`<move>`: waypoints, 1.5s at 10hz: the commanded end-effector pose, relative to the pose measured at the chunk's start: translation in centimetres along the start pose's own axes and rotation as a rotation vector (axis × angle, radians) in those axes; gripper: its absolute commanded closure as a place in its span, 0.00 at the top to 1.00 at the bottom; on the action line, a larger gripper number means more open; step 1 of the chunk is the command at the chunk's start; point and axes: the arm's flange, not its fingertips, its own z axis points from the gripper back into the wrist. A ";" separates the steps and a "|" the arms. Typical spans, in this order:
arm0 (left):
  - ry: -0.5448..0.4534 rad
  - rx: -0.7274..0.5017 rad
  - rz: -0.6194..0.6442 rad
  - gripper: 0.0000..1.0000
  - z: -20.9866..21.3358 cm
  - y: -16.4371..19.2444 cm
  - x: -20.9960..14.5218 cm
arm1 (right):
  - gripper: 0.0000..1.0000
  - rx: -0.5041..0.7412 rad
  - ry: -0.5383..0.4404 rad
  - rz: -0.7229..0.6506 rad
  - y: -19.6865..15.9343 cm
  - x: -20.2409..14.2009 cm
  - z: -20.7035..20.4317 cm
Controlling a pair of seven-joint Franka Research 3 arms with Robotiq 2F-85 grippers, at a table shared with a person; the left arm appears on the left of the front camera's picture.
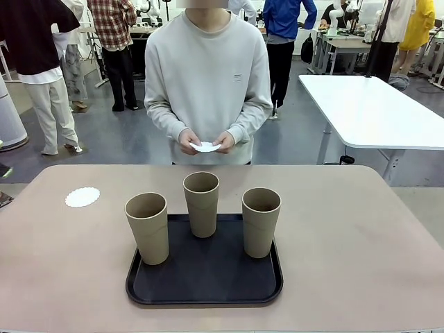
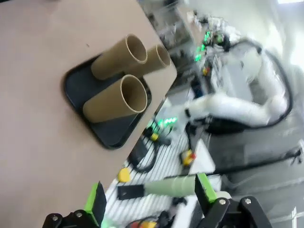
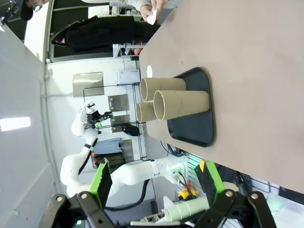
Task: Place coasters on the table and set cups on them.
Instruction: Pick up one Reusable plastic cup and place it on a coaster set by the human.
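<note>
Three tan paper cups stand upright on a black tray [image 1: 208, 291]: the left cup [image 1: 148, 227], the middle one [image 1: 202, 203] farther back, and the right one [image 1: 261, 221]. One white lacy coaster [image 1: 82, 197] lies on the beige table [image 1: 347, 229] at the left, bare. The person at the far side holds more coasters [image 1: 206, 147] in both hands above the table's edge. My left gripper [image 2: 151, 199] is open and empty, off the table's near side, with the cups [image 2: 116, 99] ahead. My right gripper [image 3: 156, 183] is likewise open and empty, away from the cups [image 3: 183, 104].
The tray [image 3: 194, 128] sits near the table's front middle. A white-topped table [image 1: 374, 107] stands behind at the right. Several people stand in the background. The other arm's white links [image 2: 237, 109] show beyond the table's edge.
</note>
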 end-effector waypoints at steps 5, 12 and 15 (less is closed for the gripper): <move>0.194 0.355 -0.763 1.00 -11.1 0.0 3.5 | 1.00 0.026 -0.005 0.012 0.1 0.2 0.0; 0.152 0.372 -0.811 1.00 -13.8 0.5 3.7 | 1.00 0.026 -0.005 0.012 0.1 0.2 0.0; 0.135 0.350 -0.819 1.00 -14.0 0.7 3.6 | 1.00 0.026 -0.005 0.012 0.1 0.2 0.0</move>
